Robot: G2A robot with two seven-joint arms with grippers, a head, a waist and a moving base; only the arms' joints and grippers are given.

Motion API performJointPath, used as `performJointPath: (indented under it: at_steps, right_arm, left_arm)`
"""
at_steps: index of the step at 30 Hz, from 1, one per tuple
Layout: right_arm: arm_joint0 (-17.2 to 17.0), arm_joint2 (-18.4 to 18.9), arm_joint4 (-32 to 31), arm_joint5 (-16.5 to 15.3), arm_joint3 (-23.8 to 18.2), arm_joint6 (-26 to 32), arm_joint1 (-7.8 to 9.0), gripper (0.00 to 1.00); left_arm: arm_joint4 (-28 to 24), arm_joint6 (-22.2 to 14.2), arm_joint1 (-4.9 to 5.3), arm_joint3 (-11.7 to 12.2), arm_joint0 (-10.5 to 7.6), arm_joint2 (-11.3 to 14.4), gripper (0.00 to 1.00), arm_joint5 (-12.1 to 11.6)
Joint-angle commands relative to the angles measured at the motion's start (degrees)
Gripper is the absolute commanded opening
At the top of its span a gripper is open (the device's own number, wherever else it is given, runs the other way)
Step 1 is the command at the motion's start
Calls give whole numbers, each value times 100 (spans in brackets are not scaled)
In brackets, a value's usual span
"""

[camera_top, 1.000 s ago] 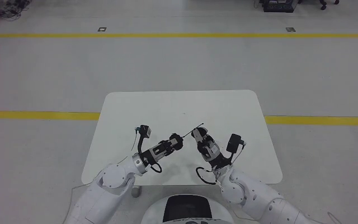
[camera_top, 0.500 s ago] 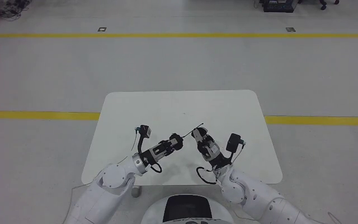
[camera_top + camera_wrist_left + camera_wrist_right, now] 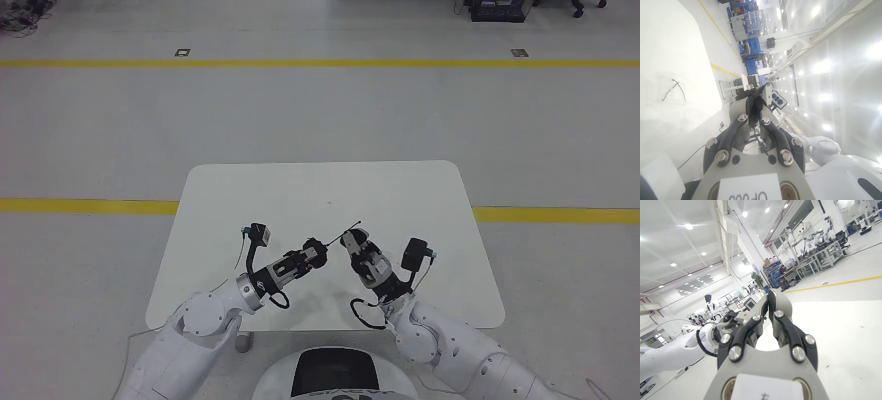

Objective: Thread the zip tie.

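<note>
Aloft, left jaws and right jaws each pinch zip tie (image 3: 348,226); clear packet (image 3: 671,89) on table (image 3: 400,190) beyond.

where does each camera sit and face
Top: above the arms, looking down at the table; left hand and right hand show.
Left wrist: on the left arm, looking along its hand, shut on a black piece.
Right wrist: on the right arm, looking along its hand, pinching the zip tie.
Shared: top and right wrist show the zip tie.

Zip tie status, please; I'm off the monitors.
Left gripper shut on zip tie. Right gripper shut on it too, tail poking past fingers. Threading: cannot tell. Nothing seen blocking.
</note>
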Motion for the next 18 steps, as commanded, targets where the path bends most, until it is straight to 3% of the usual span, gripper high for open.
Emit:
performJointPath:
  at_steps: [1, 18]
  right_arm:
    - [-3, 5, 15, 0, 1, 32, -4, 0]
    - [83, -17, 82, 0, -48, 526, -38, 0]
  left_arm:
    - [0, 0, 0, 0, 0, 0, 0, 0]
    - [0, 0, 0, 0, 0, 0, 0, 0]
